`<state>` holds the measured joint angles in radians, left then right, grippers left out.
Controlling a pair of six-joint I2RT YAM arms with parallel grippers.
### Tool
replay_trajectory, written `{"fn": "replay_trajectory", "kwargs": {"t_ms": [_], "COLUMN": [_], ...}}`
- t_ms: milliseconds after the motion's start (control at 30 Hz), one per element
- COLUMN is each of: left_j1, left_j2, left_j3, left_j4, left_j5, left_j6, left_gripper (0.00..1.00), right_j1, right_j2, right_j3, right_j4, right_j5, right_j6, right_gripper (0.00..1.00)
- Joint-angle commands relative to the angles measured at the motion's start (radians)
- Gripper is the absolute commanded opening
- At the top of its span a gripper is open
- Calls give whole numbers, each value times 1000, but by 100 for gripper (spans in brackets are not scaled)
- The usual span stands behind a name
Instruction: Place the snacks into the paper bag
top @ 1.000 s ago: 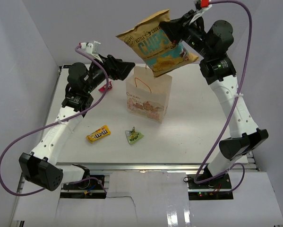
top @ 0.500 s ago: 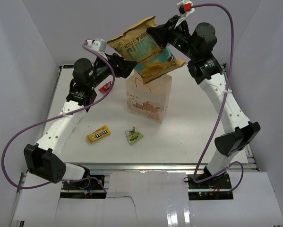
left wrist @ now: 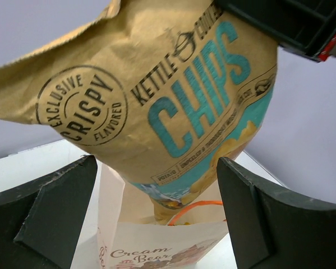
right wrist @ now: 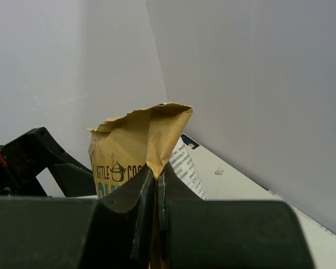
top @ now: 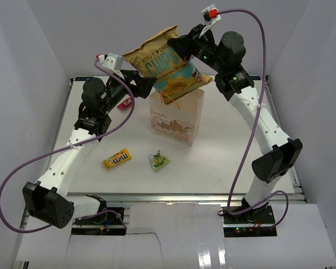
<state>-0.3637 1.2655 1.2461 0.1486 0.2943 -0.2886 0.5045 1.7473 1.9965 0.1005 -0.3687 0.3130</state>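
The chip bag [top: 166, 68], pinched at its top edge by the right gripper [top: 183, 46] and hung tilted just above the paper bag [top: 176, 120], is best lowered corner-first into the mouth, the left gripper [top: 150, 84] being spread wide beside it.

Chip bag [top: 168, 67]: matt, kraft-paper look, creased and crinkly, with a ragged top seam.
Paper bag [top: 176, 120]: beige paper, matt, smooth flat panels. Its handle [left wrist: 201, 203] is a thin orange cord.
M&M's packet [top: 117, 159]: yellow film with a slight gloss.
Green packet [top: 159, 162]: wrinkled film, probably plastic; too small to judge the sheen.
Left gripper [left wrist: 156, 163]: matt black moulded plastic.
Table [top: 229, 151]: white, smooth, matt.
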Motion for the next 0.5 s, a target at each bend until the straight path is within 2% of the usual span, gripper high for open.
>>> {"fn": "replay_trajectory", "kwargs": {"t_ms": [0,467], "left_j1": [14,48], "left_j2": [-57,-94], "left_j3": [-16,-63], "left_j4": [-1,-12], "left_j5": [-34,-24], "left_j6": [22,-3], "left_gripper": [98,98], "right_j1": [9,20], "right_j2": [-5,12], "right_j3": [1,-67], "right_j4": [113,163], "right_j5": [8,-21], "right_j6": [23,78], "right_gripper": [8,8]}}
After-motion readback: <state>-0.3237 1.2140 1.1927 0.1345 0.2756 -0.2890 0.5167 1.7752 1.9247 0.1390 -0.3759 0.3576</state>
